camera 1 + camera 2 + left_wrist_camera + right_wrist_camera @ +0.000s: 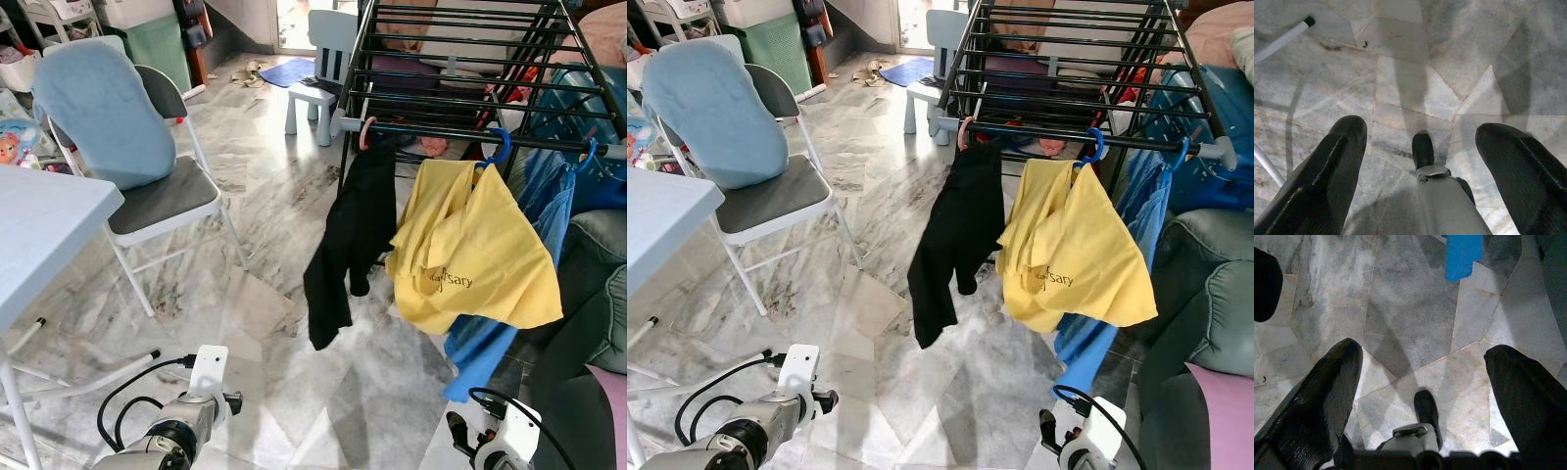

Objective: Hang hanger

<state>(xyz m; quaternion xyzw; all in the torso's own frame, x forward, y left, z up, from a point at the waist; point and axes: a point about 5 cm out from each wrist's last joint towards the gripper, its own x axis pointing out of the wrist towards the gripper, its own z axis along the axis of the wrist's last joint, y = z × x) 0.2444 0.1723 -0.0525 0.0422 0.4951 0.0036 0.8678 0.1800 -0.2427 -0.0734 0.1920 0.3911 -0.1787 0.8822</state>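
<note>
Left eye view: a black drying rack (460,59) is seen at the far right, above a marble floor (274,294).
Hangers: three are hooked on the rack's near rail — a pink hanger (366,132) to the left, a blue hanger (500,147) in the middle, and a second blue hanger (589,154) to the right.
Garments: a black garment (348,240) is hung from the pink hanger, a yellow shirt (470,255) from the middle one, and a blue garment (534,211) from the right one, partly behind the yellow shirt.
Left gripper (1420,147): held low over the bare floor, well apart from the rack; its fingers (1327,171) are spread wide with nothing between them.
Right gripper (1422,382): also held low over the floor, fingers (1317,396) spread and empty; the blue garment's hem is seen just ahead of it.
Surroundings: a folding chair (157,196) draped with a light blue cloth (103,108) is placed at the left, beside a white table (39,225); a small white chair (323,69) is set at the far side.
</note>
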